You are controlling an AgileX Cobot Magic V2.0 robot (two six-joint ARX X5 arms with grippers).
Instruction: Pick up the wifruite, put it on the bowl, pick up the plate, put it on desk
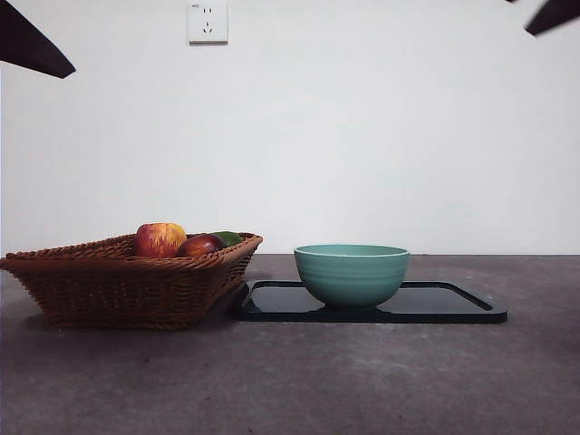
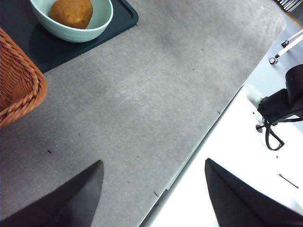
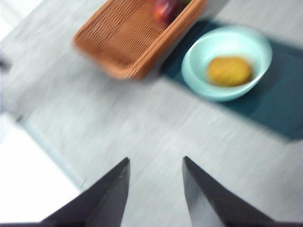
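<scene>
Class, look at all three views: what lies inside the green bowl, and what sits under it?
Inside the bowl lies one ochre-brown fruit, plain in both wrist views; the front view hides it behind the wall. Under the bowl is a dark tray. The fruit's underside is covered.

My own jaws are plain matte black. Below them the desk (image 1: 362, 381) is dark grey with a faint paler mottling. The bowl (image 1: 352, 274) is mint green, ringed with soft horizontal ridges, its rim paler. Inside it the wifruite (image 2: 71, 13) shows dull ochre-brown. The tray (image 1: 453, 304) under the bowl is glossy black. The basket (image 1: 118, 285) is woven orange-brown wicker, holding an apple (image 1: 159, 239) streaked red and yellow and a dark red fruit (image 1: 200, 245).
</scene>
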